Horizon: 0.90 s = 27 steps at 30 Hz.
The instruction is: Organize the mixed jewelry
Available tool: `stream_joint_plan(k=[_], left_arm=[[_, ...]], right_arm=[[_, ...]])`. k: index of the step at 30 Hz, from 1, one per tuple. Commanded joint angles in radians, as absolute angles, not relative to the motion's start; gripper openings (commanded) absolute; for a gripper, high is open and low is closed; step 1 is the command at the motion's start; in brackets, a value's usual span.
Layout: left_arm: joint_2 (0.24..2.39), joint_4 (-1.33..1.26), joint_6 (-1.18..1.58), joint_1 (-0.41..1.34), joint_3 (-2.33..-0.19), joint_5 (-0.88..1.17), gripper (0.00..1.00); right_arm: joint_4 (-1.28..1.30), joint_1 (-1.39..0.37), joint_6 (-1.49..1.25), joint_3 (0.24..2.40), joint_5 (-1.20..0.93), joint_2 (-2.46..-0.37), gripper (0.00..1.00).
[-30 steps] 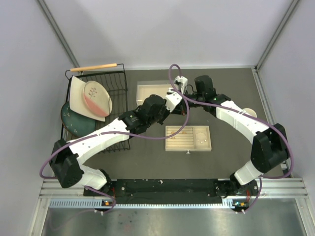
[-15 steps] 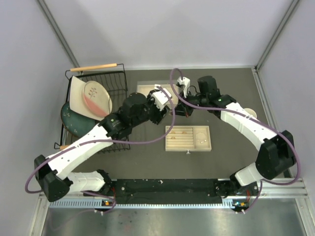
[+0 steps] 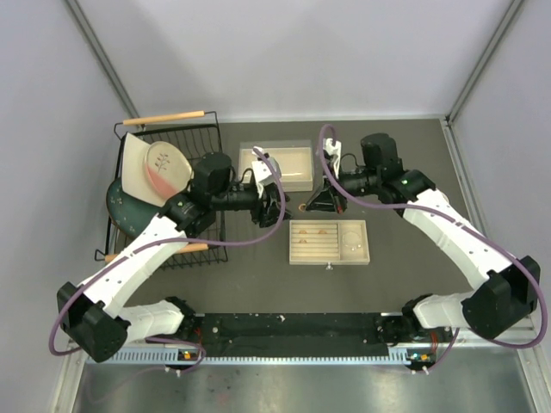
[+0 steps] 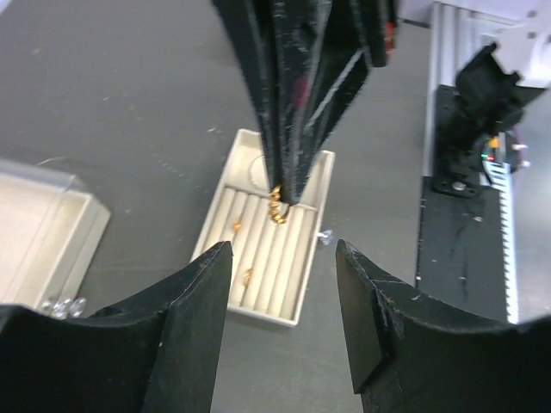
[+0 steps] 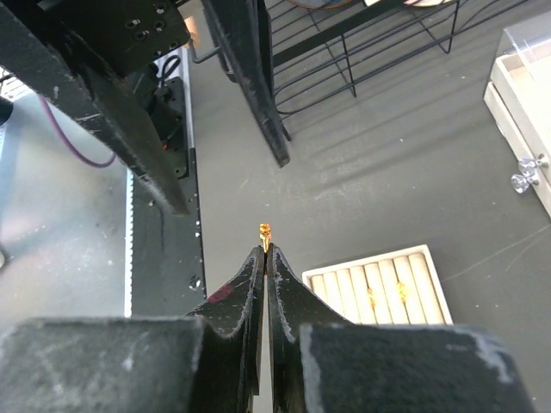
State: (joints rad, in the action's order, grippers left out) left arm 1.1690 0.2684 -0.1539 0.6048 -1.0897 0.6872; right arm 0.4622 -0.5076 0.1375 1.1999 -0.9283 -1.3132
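A tiny gold ring (image 5: 266, 230) sticks out from the tips of my right gripper (image 5: 266, 250), which is shut on it. In the left wrist view the same ring (image 4: 276, 210) hangs above the beige slotted tray (image 4: 303, 225). Two more gold rings (image 4: 246, 276) sit in the tray's slots (image 5: 386, 295). A thin hoop shows faintly in the tray's open compartment (image 4: 258, 166). My left gripper (image 4: 282, 246) is open and holds nothing. From above, the left gripper (image 3: 272, 209) sits left of the right gripper (image 3: 313, 206), both just behind the tray (image 3: 296, 255).
A white lidded box (image 3: 277, 163) stands behind the grippers, with small crystal knobs (image 4: 64, 304) on its front. A black wire dish rack (image 3: 207, 138) holding plates (image 3: 164, 169) fills the left side. The metal rail (image 3: 293, 327) runs along the near edge.
The left gripper has opened and its arm has drawn back to the left. The right gripper, still shut on the ring, has moved nearer, toward the tray.
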Motion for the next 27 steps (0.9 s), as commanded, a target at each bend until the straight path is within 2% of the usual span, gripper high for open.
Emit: stream_joint_plan(k=[1, 19, 22, 23, 27], left_arm=[[1.172, 0.195, -0.147, 0.603, -1.101, 0.914, 0.57], [1.262, 0.126, -0.121, 0.603, -1.108, 0.966, 0.55], [1.270, 0.110, -0.109, 0.603, -1.111, 0.974, 0.52], [1.272, 0.110, -0.107, 0.601, -1.111, 0.976, 0.47], [1.276, 0.110, -0.100, 0.601, -1.117, 0.982, 0.39]], right_arm=[[0.465, -0.508, 0.160, 1.243, -0.996, -1.275, 0.00], [0.463, -0.511, 0.155, 1.252, -1.016, -1.267, 0.00], [0.465, -0.515, 0.155, 1.255, -1.009, -1.273, 0.00], [0.462, -0.518, 0.155, 1.255, -1.008, -1.275, 0.00], [0.462, -0.517, 0.156, 1.259, -1.003, -1.276, 0.00]])
